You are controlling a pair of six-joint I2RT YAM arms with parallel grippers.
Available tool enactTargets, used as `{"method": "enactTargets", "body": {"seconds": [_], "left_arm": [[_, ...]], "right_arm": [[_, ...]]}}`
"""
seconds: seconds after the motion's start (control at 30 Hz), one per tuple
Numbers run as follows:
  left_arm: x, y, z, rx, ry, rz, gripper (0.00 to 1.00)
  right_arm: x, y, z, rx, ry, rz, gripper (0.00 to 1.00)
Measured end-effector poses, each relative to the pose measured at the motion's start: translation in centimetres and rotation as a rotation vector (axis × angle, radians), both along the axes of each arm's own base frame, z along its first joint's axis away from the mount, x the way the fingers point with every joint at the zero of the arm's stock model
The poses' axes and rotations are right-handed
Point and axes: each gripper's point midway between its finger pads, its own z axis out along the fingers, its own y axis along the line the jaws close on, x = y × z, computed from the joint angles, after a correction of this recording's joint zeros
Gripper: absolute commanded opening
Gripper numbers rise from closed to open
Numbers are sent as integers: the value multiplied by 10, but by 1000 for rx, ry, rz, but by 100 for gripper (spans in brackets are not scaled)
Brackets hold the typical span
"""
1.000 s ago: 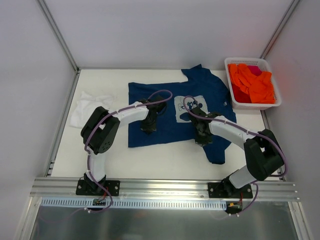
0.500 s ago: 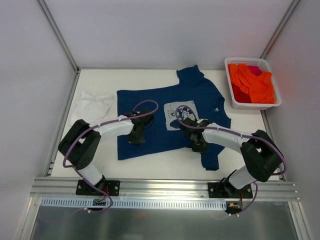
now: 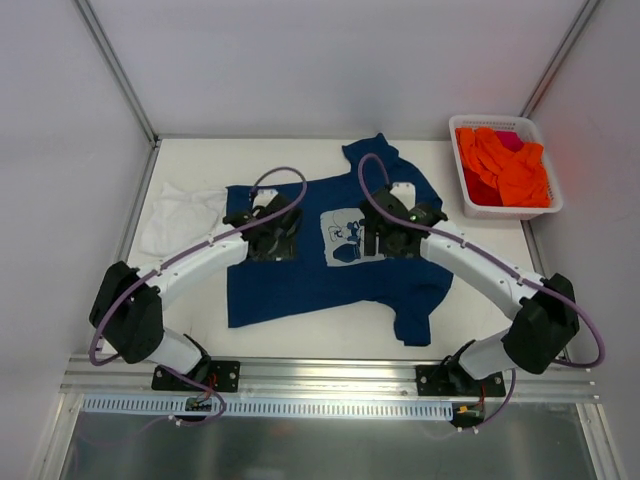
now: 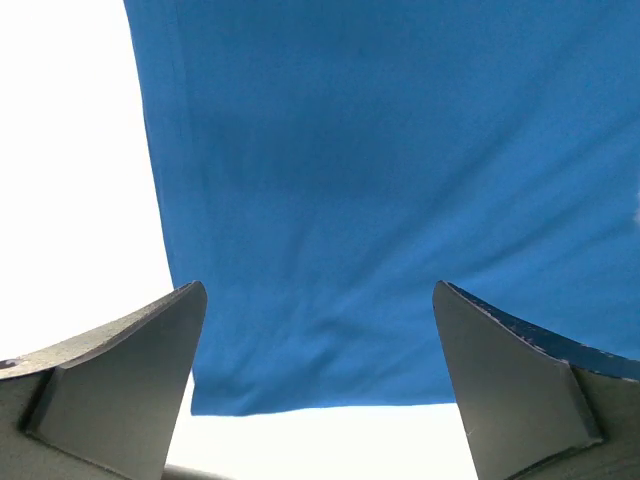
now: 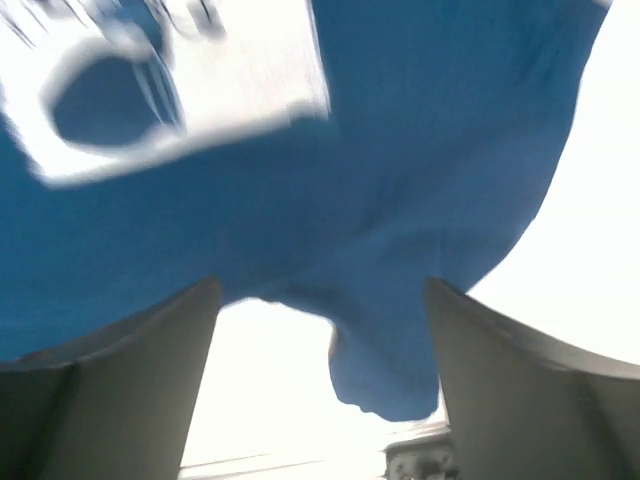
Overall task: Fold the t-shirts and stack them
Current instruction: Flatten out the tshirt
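Left wrist, navy t-shirt (image 4: 380, 200) corner, open table (image 4: 70, 200) beside, below

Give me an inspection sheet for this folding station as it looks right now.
Surface: white table, carrying both shirts and a basket.
Job's things: navy t-shirt spread out, print up, near right sleeve rumpled; white t-shirt loosely folded at its left.
Clutter: white basket of orange cloths, far right corner.
Grippers: left gripper and right gripper open over the navy t-shirt, holding nothing.
Cables: purple cables looping above both arms.
Surroundings: white walls; metal rail at near edge.
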Motion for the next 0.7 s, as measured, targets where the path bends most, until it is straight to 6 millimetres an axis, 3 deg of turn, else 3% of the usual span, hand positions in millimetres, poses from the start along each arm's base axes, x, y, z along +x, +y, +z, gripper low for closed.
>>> {"method": "enactTargets", "body": {"seconds": [0.1,0.17,0.23,0.33,0.43,0.53,0.63,0.7], "left_arm": [[47,-13,53,-49,-166,23,99],[74,-12,73,-70,-215,56,99],[105,-2,81,-73,-241,110,99],[140,23,58,-29,-206,195,99],[151,44,22,23,-119,239,99],[155,49,-2,39,-54,251,99],[155,44,-13,29,-19,241,99],[155,42,-13,18,-15,236,99]], "right_arm": [[39,2,29,29,-64,6,94],[69,2,39,58,-81,2,95],[101,-13,38,66,-76,-40,95],[153,-27,28,71,-53,-62,95],[204,-40,15,89,-34,-74,95],[244,-54,-5,115,-1,-94,94],[258,-75,-26,121,48,-126,90],[249,-92,-40,109,112,-149,80]]}}
